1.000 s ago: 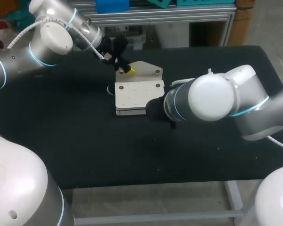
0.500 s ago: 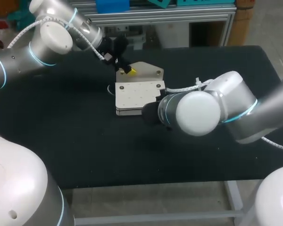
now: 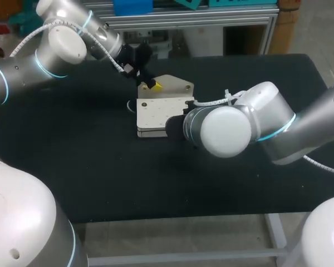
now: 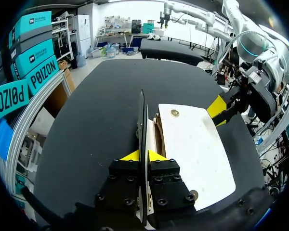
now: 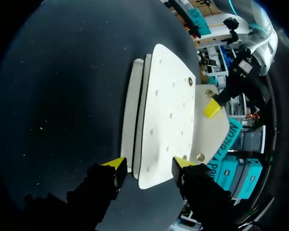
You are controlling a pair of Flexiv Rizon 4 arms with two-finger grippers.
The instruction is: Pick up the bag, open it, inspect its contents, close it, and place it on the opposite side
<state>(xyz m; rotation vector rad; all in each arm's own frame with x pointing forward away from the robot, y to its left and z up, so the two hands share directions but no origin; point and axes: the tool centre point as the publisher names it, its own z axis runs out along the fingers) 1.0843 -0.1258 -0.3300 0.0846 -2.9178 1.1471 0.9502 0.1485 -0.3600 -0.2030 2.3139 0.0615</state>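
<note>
Now my left jaws clamp the flap [image 4: 142, 120] of the bag [image 3: 158, 114]; my right jaws stand apart, its end between them.

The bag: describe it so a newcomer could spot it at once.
On the black table, look to the middle. The bag is the flat cream case with brass studs, its flap pinched by the left pincer.

Smooth, perhaps leather bag [image 3: 158, 114]; matt tabletop [image 3: 100, 167]

Table [image 3: 100, 167]: black matte top, as I see it from above.
Frame [image 3: 178, 257]: pale metal rail under its near edge.
</note>
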